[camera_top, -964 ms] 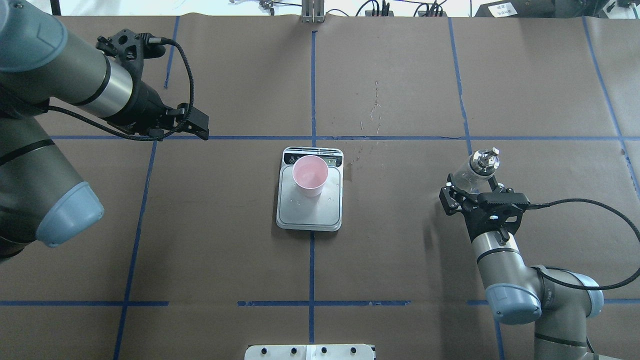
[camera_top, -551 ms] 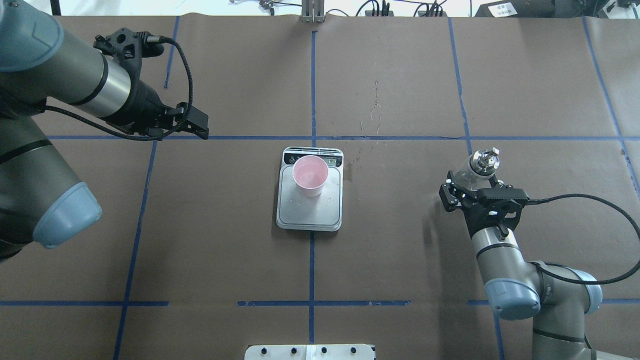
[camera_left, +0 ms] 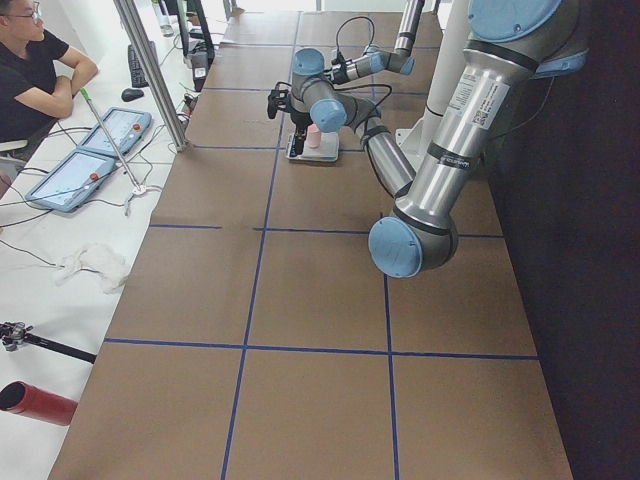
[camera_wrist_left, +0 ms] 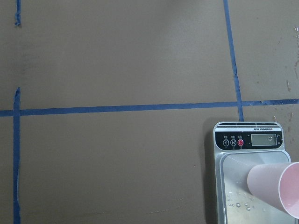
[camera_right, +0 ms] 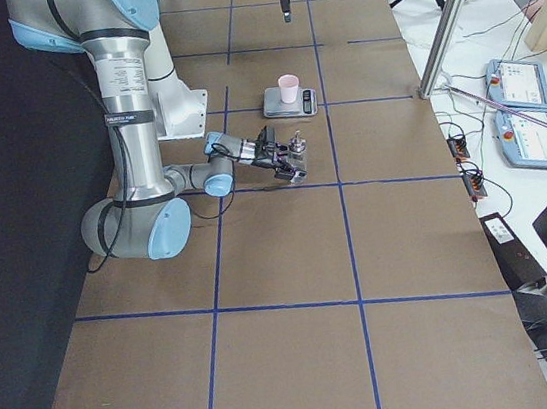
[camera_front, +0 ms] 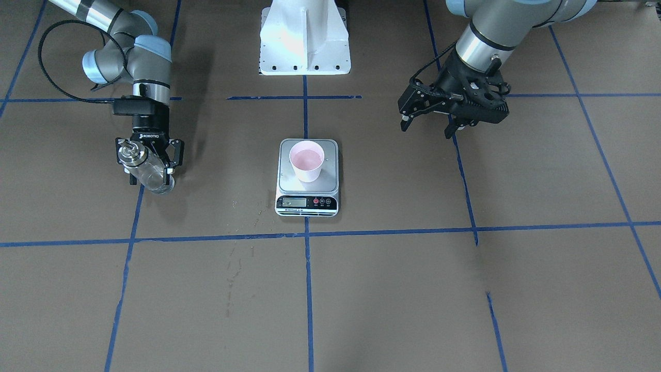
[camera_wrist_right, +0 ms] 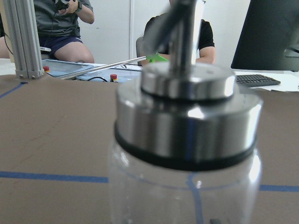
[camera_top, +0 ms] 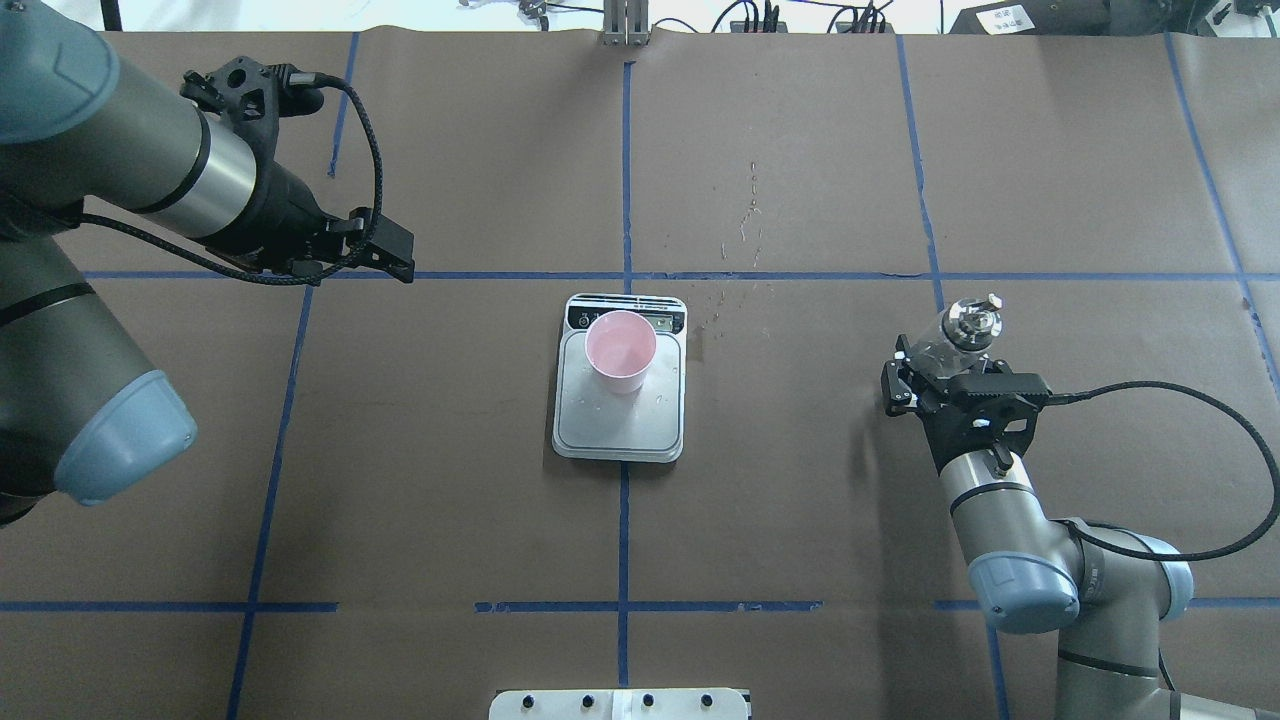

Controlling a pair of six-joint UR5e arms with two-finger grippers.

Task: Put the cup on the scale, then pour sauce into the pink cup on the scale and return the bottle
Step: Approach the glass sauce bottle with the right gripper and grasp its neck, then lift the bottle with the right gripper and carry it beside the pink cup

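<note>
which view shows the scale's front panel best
The left wrist-mounted view: the flat silver digital kitchen scale sits close, its LCD and red button plain. The front-facing view shows the panel small; overhead, the pale pink tapered cup covers part of it; side views show it tiny; the right wrist view misses it.

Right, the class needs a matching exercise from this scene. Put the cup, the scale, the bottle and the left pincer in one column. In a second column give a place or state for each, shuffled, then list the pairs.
Column A
1. cup
2. scale
3. bottle
4. left pincer

Column B
a. open and empty, above the table
b. between the right pincer's closing fingers
c. upright on top of another thing
d. flat on the table, near its middle

Pairs: 1-c, 2-d, 3-b, 4-a
</note>
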